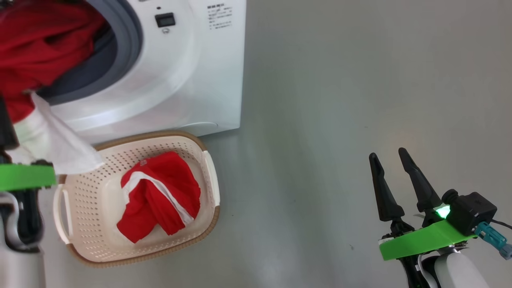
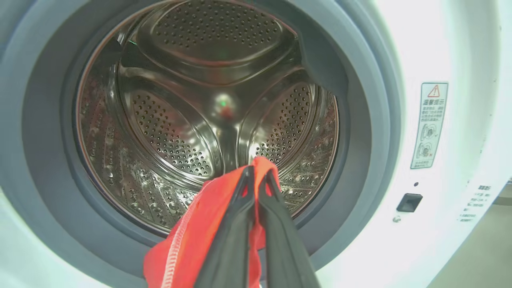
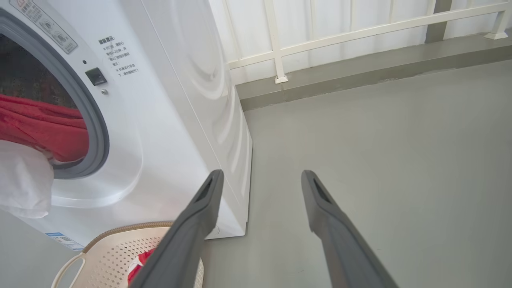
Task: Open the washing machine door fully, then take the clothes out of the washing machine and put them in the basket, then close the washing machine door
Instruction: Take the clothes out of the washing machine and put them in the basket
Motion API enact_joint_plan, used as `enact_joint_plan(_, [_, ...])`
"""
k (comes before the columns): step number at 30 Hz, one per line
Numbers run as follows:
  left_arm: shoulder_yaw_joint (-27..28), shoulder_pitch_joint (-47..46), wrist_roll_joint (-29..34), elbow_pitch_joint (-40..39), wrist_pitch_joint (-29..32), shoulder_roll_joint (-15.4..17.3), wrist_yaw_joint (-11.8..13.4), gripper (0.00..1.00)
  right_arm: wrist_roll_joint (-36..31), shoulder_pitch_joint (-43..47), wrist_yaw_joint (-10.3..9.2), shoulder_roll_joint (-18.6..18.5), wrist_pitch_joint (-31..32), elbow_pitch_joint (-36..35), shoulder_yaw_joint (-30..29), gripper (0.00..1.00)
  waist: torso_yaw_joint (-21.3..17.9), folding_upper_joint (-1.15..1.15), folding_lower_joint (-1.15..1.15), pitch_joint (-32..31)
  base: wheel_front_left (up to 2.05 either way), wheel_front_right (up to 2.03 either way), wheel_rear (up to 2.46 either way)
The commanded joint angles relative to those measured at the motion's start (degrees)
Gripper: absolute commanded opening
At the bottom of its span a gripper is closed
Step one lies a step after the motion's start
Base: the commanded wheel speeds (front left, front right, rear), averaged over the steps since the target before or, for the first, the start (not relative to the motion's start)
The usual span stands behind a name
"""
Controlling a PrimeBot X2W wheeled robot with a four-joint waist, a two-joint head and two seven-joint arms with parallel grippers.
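Two bright red fabric garments with white trim at one big white front-loading washing machine (image 1: 192, 80). The crumpled garment (image 1: 160, 196) lies inside the single cream-white perforated plastic basket (image 1: 84, 208), which sits on the grey floor (image 1: 340, 100) just before the machine's front. The held garment (image 2: 188, 248) hangs at the mouth of the perforated steel drum (image 2: 208, 80), clamped between the left fingers (image 2: 280, 228), its white part hanging over the basket's brown rim. The right fingers (image 1: 382, 188) stand wide apart, holding nothing, above open floor well to the right of the machine's corner edge.
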Motion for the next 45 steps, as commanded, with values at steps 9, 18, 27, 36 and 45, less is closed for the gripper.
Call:
enact_joint_plan(9, [3.39,7.44,1.46,-10.54,-0.28,-0.96,-0.32,0.0,-0.23,2.44,0.43,-0.2,-0.36,-1.34,-0.5,1.0,2.01,0.0,0.0,-2.78,0.0,0.0,0.0])
enact_joint_plan(18, [4.17,12.3,2.26,-19.84,-0.28,-3.18,-0.32,0.0,0.02,3.65,0.43,-0.2,-0.36,-1.63,-1.75,1.0,3.04,0.0,0.0,-3.76,0.0,0.0,0.0])
enact_joint_plan(27, [1.54,14.31,3.88,-21.15,-0.28,-3.98,-0.32,0.0,0.14,3.61,0.43,-0.2,-0.36,-1.63,-1.48,1.0,3.42,0.0,0.0,-3.53,0.0,0.0,0.0])
enact_joint_plan(36, [-0.15,14.62,4.37,-12.17,-0.28,-4.5,-0.32,0.0,0.6,2.86,0.43,-0.2,-0.36,-1.79,-0.54,1.0,2.71,0.0,0.0,-1.66,0.0,0.0,0.0])
enact_joint_plan(45, [-2.05,11.29,4.19,-2.11,-0.28,-3.57,-0.32,0.0,1.05,0.98,0.43,-0.2,-0.36,-2.54,-0.46,1.0,2.13,0.0,0.0,3.25,0.0,0.0,0.0])
